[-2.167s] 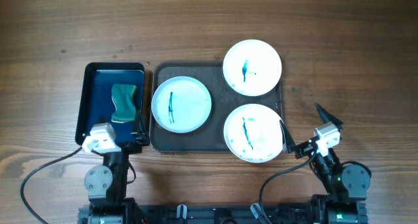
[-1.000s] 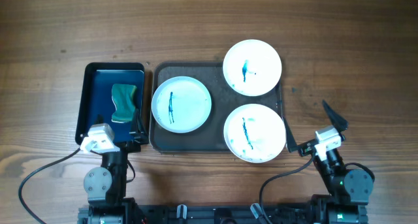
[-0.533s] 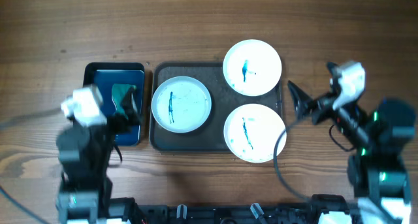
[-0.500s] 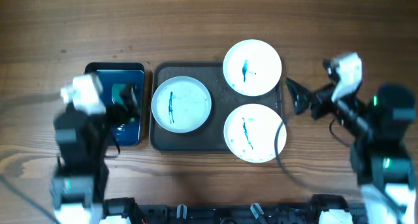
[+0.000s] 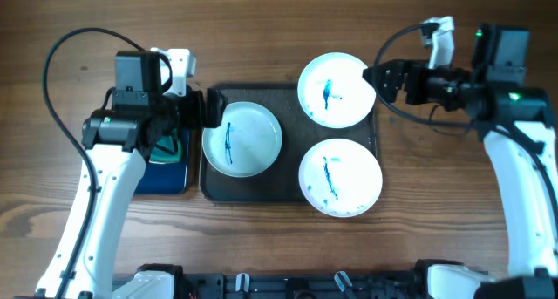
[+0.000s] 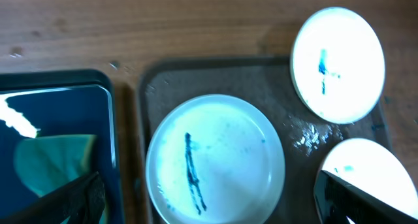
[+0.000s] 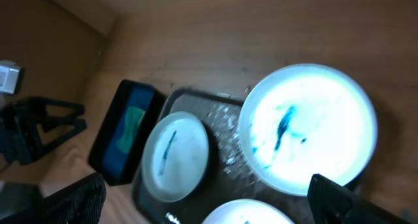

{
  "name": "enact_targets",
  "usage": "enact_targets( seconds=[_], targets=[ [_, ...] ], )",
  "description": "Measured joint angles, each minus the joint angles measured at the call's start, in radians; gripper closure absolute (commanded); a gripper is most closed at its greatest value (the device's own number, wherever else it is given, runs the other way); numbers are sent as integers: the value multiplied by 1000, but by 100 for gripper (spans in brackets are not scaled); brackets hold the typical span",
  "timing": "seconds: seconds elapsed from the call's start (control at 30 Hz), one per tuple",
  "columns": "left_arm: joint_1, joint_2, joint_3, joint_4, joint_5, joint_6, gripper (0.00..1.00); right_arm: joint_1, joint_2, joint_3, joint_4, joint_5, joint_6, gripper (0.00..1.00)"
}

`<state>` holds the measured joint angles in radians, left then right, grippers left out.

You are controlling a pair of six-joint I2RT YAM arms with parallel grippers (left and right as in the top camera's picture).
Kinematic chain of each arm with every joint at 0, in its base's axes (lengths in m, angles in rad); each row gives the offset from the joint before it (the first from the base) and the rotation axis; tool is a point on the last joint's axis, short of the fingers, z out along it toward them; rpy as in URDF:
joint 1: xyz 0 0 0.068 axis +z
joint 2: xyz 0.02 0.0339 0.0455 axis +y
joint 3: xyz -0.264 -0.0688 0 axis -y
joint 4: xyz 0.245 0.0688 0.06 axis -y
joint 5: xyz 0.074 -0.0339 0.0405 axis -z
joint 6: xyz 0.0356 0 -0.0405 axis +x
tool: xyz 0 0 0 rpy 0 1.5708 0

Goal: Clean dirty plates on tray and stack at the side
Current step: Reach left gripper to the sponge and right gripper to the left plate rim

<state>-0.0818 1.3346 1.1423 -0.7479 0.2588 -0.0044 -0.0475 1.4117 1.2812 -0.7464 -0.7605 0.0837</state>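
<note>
Three round white plates with teal streaks lie on the dark tray (image 5: 292,173). One plate (image 5: 241,139) sits at the tray's left. Another plate (image 5: 336,90) overhangs the back right rim, and the last plate (image 5: 340,177) overhangs the front right rim. My left gripper (image 5: 212,110) hovers open above the left plate's (image 6: 215,159) left edge, nothing between its fingers (image 6: 78,198). My right gripper (image 5: 384,81) hangs open just right of the back plate (image 7: 307,136), holding nothing.
A smaller glossy black-and-blue tray (image 5: 170,173) with a green sponge (image 6: 52,165) sits left of the big tray, partly under my left arm. Bare wooden table (image 5: 279,29) surrounds both trays. Cables loop from both arms.
Both arms have risen from the table's front edge and swung toward the back. The left now hangs by the left plate, the right beside the back plate. The plates have not moved.
</note>
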Motion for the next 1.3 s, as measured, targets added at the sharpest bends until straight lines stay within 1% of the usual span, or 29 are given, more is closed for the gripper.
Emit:
enact_targets(
  seconds=[0.1, 0.17, 0.23, 0.27, 0.3, 0.37, 0.4, 0.47, 0.6, 0.7, 0.8, 0.93, 1.03, 1.2, 1.23, 1.27, 1.3],
  targets=[
    [-3, 7, 1, -35, 21, 0, 0, 76, 85, 1, 0, 11, 40, 8],
    [-3, 7, 1, -44, 26, 0, 0, 157, 122, 5, 0, 72, 73, 10],
    [-3, 8, 2, -53, 27, 0, 0, 265, 150, 21, -2, 165, 106, 14],
    [-3, 8, 2, -55, 25, 0, 0, 301, 156, 29, -2, 205, 122, 18],
    [-3, 10, 2, -60, 13, -4, 0, 352, 163, 42, -1, 259, 144, 24],
    [20, 28, 2, -75, -82, -100, 0, 437, 186, 74, 16, 348, 173, 33],
    [39, 34, 2, -80, -108, -132, 0, 464, 204, 87, 28, 373, 191, 34],
    [103, 43, 2, -85, -152, -193, 0, 509, 271, 117, 42, 414, 220, 38],
    [190, 45, 3, -137, -211, -258, 0, 569, 436, 138, 28, 454, 267, 45],
    [227, 60, 4, -185, -259, -288, 0, 595, 520, 139, 21, 482, 314, 52],
    [261, 92, 4, -192, -288, -309, 0, 597, 562, 139, 44, 497, 357, 60],
    [267, 127, 4, -194, -299, -324, 0, 597, 584, 141, 89, 492, 393, 64],
    [267, 154, 4, -187, -299, -332, 1, 599, 595, 146, 105, 492, 412, 65],
    [267, 190, 4, -180, -299, -336, 0, 622, 669, 152, 127, 468, 422, 67],
    [267, 192, 4, -180, -299, -337, 0, 626, 672, 152, 138, 464, 425, 66],
    [267, 192, 4, -179, -299, -339, 0, 627, 672, 152, 148, 461, 425, 60],
    [267, 192, 4, -179, -299, -339, 0, 627, 672, 154, 150, 460, 425, 57]
  ],
)
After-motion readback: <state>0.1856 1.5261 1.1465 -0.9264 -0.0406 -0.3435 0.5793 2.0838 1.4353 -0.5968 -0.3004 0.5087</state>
